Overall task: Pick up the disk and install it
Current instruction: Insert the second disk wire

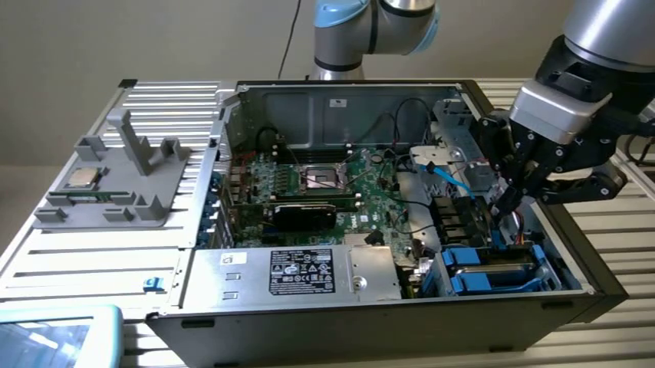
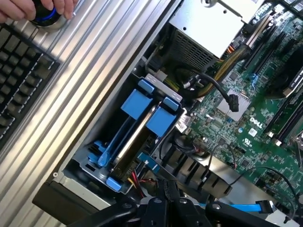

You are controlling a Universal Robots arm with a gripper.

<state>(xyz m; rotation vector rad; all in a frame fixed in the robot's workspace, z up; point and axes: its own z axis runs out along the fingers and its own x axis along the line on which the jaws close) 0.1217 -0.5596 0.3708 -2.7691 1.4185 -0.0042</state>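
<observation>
Ribbed metal bench, open computer case (image 1: 409,322): your clenched, empty gripper (image 1: 508,201) hovers above the disk (image 2: 137,139) standing in blue rails; press squarely, avoiding cables.

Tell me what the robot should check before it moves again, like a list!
1. Disk in its bay: ok, it sits between the blue rails in the drive cage.
2. Gripper holding nothing: ok, jaws shut and empty, just above the cage.
3. Disk pushed fully home: cannot tell.
4. Blue cable out of the gripper's way: not ok, it runs under the fingers.
5. Person's hand away from the computer case: ok, it rests on a knob by the keyboard.
</observation>
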